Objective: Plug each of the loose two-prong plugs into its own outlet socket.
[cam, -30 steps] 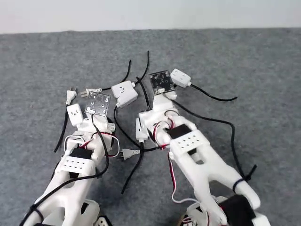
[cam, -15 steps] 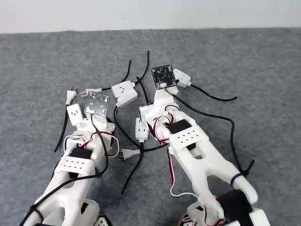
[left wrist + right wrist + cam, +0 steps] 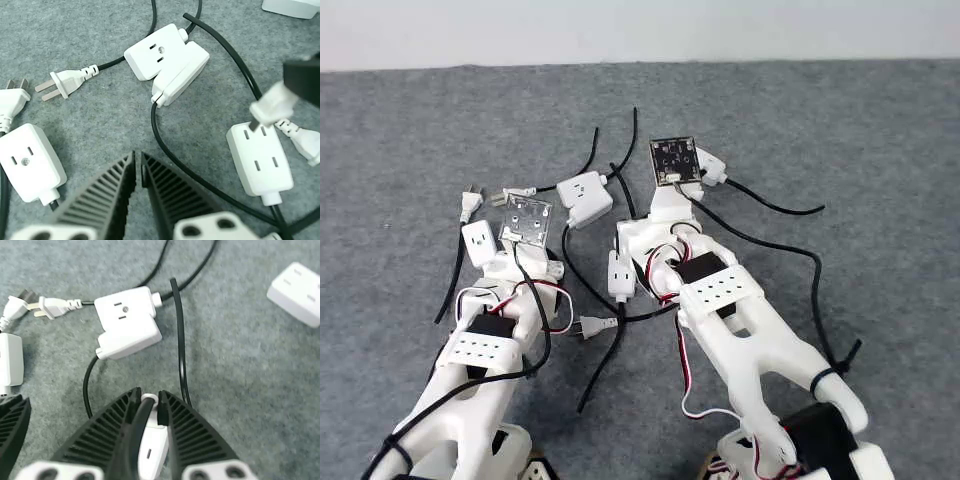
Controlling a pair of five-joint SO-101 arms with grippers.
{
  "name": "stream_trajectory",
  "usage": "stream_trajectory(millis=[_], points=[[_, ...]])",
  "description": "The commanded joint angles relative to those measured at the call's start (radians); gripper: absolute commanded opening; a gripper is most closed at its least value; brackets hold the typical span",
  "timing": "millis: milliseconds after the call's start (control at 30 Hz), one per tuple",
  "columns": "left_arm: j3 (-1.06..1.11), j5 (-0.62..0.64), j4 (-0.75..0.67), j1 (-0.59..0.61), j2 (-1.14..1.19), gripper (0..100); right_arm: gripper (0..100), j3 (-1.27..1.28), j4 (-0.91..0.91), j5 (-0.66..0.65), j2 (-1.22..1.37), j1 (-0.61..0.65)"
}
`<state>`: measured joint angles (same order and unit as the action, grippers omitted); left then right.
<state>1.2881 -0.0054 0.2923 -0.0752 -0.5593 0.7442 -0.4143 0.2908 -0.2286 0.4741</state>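
My right gripper [image 3: 148, 396] is shut on a white two-prong plug [image 3: 270, 107] and holds it just above a white outlet socket [image 3: 260, 160], which lies beside the right arm [image 3: 720, 290]. My left gripper [image 3: 138, 157] hangs shut with nothing in it, over bare carpet. Ahead of both grippers lies a double white socket block [image 3: 585, 195]. Two loose plugs [image 3: 470, 203] [image 3: 515, 195] lie to its left, near another socket [image 3: 480, 243]. One more plug [image 3: 588, 326] lies between the arms. A further socket [image 3: 705, 165] sits at the back right.
Black cords [image 3: 790, 255] loop over the grey carpet around and between both arms. One thick cord [image 3: 180, 340] runs right past the right gripper's fingers. Open carpet stretches to the far left and right.
The right arm's wrist has swung back and to the right with the plug. The socket beside that arm has come into fuller view. The left arm has kept still.
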Motion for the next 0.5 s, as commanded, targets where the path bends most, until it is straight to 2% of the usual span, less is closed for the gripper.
stream_trajectory(millis=[0, 233, 467], points=[[-0.005, 0.009, -0.029, 0.009, -0.028, 1, 0.8, -0.060, -0.018, 0.015, -0.005, 0.002], [-0.005, 0.009, -0.029, 0.009, -0.028, 1, 0.8, -0.095, 0.001, 0.009, 0.093, 0.002], [-0.005, 0.009, -0.028, 0.009, -0.028, 1, 0.8, -0.086, -0.001, 0.008, 0.071, 0.002]])
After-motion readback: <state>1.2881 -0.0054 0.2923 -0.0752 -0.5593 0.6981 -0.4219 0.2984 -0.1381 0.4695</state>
